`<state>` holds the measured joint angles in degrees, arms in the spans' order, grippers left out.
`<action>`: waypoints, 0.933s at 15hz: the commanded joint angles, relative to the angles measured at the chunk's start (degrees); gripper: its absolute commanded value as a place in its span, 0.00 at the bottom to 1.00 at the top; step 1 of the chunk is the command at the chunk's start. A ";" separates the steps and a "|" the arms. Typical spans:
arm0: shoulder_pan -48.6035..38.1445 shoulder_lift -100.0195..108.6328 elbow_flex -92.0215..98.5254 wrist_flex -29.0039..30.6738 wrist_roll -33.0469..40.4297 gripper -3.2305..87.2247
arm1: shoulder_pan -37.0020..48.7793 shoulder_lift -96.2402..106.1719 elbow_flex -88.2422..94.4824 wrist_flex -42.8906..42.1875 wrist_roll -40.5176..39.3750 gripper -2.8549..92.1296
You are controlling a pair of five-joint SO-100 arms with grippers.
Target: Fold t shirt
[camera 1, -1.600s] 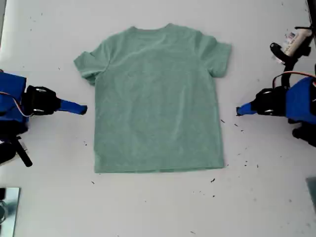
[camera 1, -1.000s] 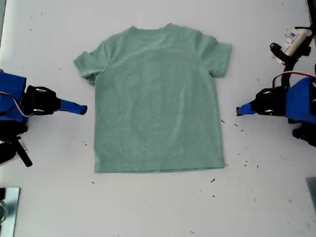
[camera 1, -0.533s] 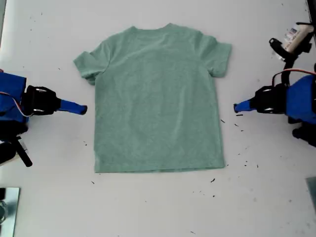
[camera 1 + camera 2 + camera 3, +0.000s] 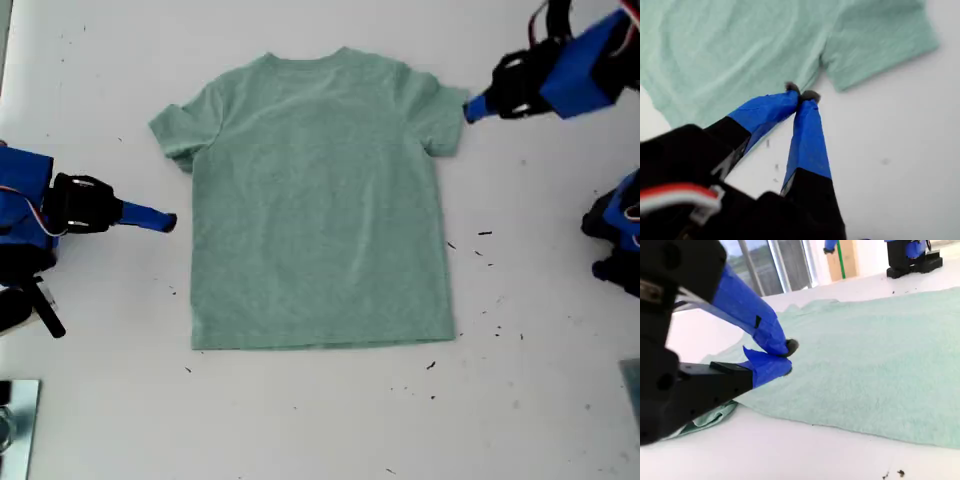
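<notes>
The t shirt (image 4: 318, 200) lies spread flat on the white table (image 4: 320, 420), neck toward the exterior view's top, both sleeves out; no container shows. My first gripper (image 4: 470, 108) hangs at the exterior view's upper right, its 2 blue-taped fingers (image 4: 807, 135) pressed together at the tips with nothing between them. Just ahead of those tips sits the sleeve (image 4: 880, 40) on that side, at the underarm seam; whether the tips touch the cloth cannot be told. My second gripper (image 4: 168, 221) rests low at the exterior view's left, its taped fingertips (image 4: 771, 366) closed on each other and empty, just short of the shirt's side edge, with the other sleeve (image 4: 178, 135) close beside them. Dark specks (image 4: 484, 234) dot the table near the shirt's far side.
</notes>
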<state>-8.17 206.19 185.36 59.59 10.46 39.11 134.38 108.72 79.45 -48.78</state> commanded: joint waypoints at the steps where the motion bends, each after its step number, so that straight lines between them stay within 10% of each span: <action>1: 0.70 0.35 0.62 -0.88 0.26 0.03 | 6.15 -13.89 -24.26 8.44 -7.91 0.26; 5: 0.79 0.35 0.62 -0.88 0.18 0.03 | 13.62 -22.59 -27.95 9.23 -15.29 0.39; 14: 0.97 0.35 0.62 -0.88 0.09 0.03 | 20.39 -36.65 -0.35 -22.76 -21.97 0.28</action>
<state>-8.17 206.19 185.36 59.59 10.46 59.15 98.26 108.28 60.47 -69.70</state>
